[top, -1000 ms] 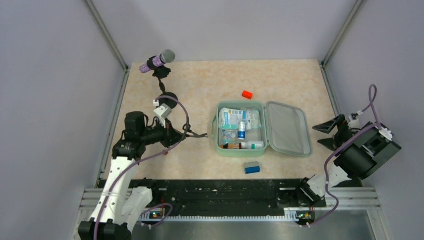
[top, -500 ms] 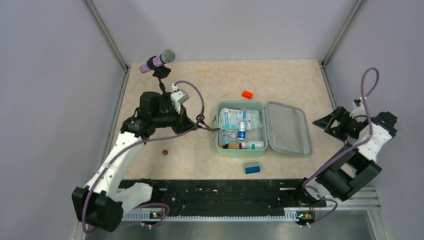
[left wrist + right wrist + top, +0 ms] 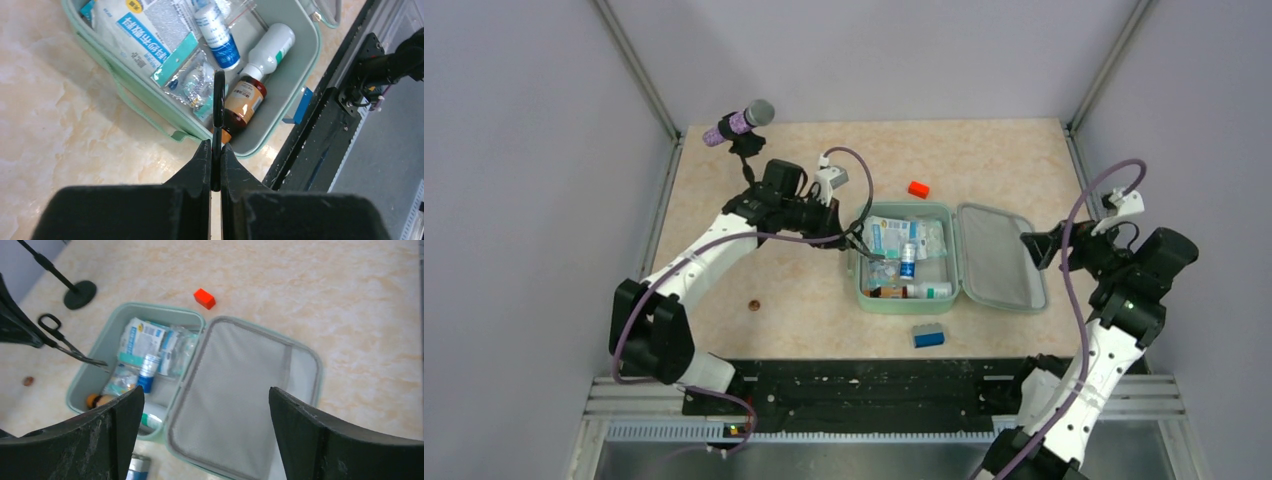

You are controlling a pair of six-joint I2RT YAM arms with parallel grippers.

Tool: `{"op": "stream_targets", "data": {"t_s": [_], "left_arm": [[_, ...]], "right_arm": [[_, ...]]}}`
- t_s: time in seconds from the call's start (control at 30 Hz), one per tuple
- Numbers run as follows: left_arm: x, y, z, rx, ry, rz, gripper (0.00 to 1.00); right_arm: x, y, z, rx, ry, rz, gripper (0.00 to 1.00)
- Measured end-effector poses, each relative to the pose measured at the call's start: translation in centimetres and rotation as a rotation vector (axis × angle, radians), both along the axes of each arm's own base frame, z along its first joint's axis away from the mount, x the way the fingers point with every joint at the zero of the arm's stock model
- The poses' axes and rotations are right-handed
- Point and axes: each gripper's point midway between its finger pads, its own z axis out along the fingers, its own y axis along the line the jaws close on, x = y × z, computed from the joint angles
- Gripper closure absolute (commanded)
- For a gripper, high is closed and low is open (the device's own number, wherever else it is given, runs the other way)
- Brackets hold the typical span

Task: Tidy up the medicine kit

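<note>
Left side: a pair of black scissors [image 3: 218, 100] is being pinched edge-on between the pressed-together fingers of the left gripper [image 3: 216, 146]. The blades are being held out over the near-left rim of the medicine kit [image 3: 904, 308], with the tips above the contents.

Centre: the medicine kit is lying open on the table, base to the left and lid [image 3: 999, 255] folded flat to the right. The base is already being crowded by a white-and-blue packet [image 3: 145, 40], a clear sachet [image 3: 192, 85], a small blue-banded bottle [image 3: 217, 35], a white bottle [image 3: 272, 45] and an amber bottle [image 3: 242, 102]. An orange-red block [image 3: 918, 189] is sitting just beyond the kit and a blue block [image 3: 928, 336] just in front of it; both are apart from it.

Right side: the right gripper [image 3: 204, 395] is being held above the lid with its fingers spread wide, and nothing is being gripped.

Risks, as judged:
- The scissors are being held by a thin edge only, so they could be pivoted or slipped by any knock against the rim.
- The sachet film could be snagged or pierced by the tips if they are lowered point-first.
- The scissors could be left lying across the bottles, so that the lid is kept from closing.
- The case is not being braced, so it could be shoved along the table by a push on its wall.
</note>
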Motion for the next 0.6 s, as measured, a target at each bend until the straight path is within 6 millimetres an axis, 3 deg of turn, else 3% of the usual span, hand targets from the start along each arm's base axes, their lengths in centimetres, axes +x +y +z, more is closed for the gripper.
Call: {"op": "stream_targets", "data": {"t_s": [0.1,0.17,0.27,0.4,0.5,0.6], "left_arm": [[0.7,0.2,-0.1,0.018,-0.004,0.034,1.0],[0.9,0.6,0.3,0.031,-0.034,0.052,1.0],[0.7,1.5,2.0,0.046,-0.119,0.054,1.0],[-0.3,3.7,6.5,0.034,-0.296,0.068,1.0],[-1.2,5.9,9.3,0.025,-0.415,0.105,1.0],[-2.3,7.4,9.9,0.026,-0.463,0.126,1.0]], "right_arm": [[1.1,0.5,-0.1,0.178,0.069,0.005,0.17],[1.9,1.3,-1.5,0.283,0.159,0.023,0.19],[2.5,4.9,-6.1,0.392,0.384,0.111,0.21],[0.9,9.9,-11.3,0.405,0.622,0.205,0.25],[0.6,12.4,-12.2,0.332,0.639,0.257,0.3],[1.6,13.5,-12.4,0.299,0.615,0.271,0.33]]}}
